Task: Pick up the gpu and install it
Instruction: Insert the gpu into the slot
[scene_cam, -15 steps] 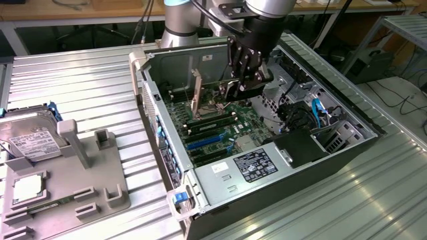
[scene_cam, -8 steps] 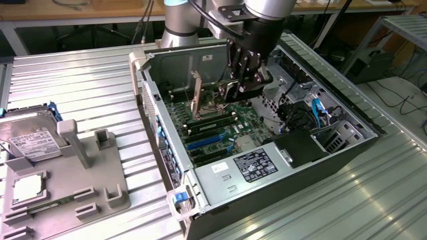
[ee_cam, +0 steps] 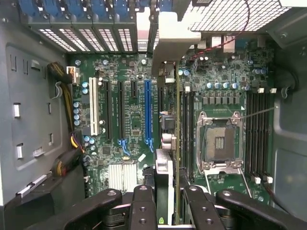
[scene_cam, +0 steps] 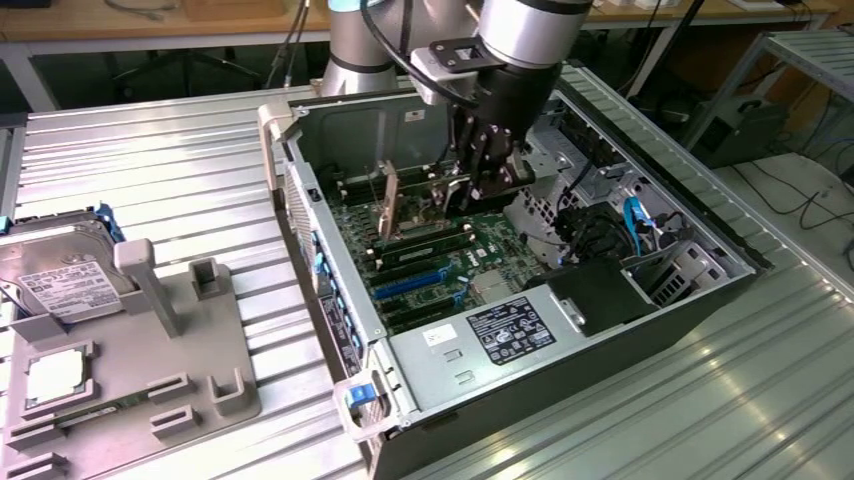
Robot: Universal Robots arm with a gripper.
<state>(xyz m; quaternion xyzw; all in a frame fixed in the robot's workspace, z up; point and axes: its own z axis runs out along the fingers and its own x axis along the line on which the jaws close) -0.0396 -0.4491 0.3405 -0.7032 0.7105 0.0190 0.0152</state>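
Gripper (ee_cam: pixel 169 207) clamps the gpu (ee_cam: pixel 169 143) edge-on inside the case (scene_cam: pixel 667 320), just above the motherboard (ee_cam: pixel 134 120) slots. Pickup is done; seating looks unfinished.

gpu (scene_cam: pixel 391 205) partly hidden behind gripper (scene_cam: pixel 483 190); whether card's lower edge met slot could not be told. Hard drive (scene_cam: pixel 54 275) was cut off by exterior view's left edge. Power supply label (scene_cam: pixel 511 333) print was too small to read.
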